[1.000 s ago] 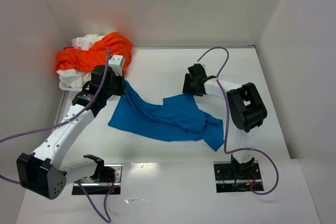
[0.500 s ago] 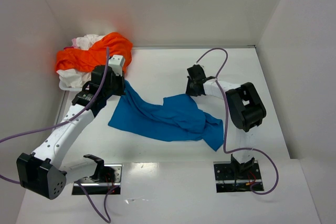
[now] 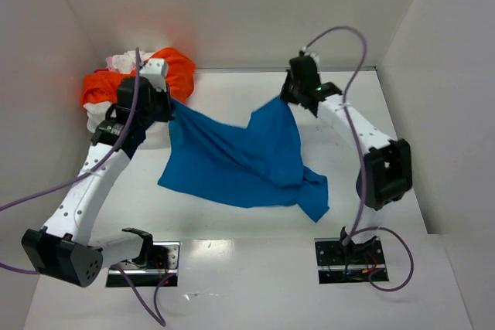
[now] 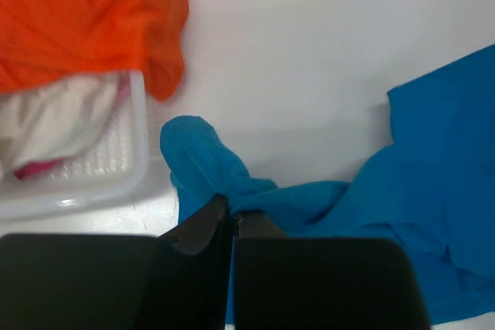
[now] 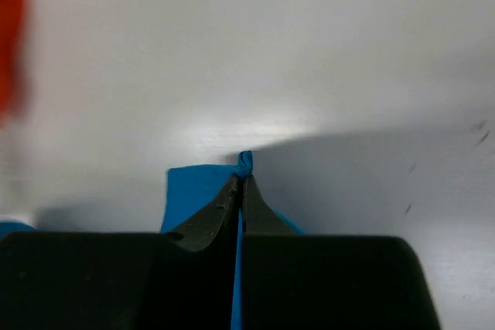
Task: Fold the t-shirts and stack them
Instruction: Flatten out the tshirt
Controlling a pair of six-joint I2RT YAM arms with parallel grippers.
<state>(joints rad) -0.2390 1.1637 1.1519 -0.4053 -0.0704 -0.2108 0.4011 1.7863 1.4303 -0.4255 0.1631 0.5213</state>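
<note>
Seen from above, the blue t-shirt (image 3: 240,164) spreads across the middle of the counter (image 3: 232,226), its near hem resting on the surface and its two far corners held up. The wrist views add the grips themselves. The left end effector (image 4: 228,210) is closed tight on a bunched blue corner, and the right end effector (image 5: 241,183) is pinched shut on a small blue tip. Farther left, the left wrist view shows a white basket (image 4: 131,160) holding white/pinkish t-shirts (image 4: 54,125), with the orange t-shirt (image 4: 85,21) draped over them.

White table (image 3: 232,229), blue tee (image 3: 232,168) partly on it, white basket (image 4: 116,179) back-left
</note>
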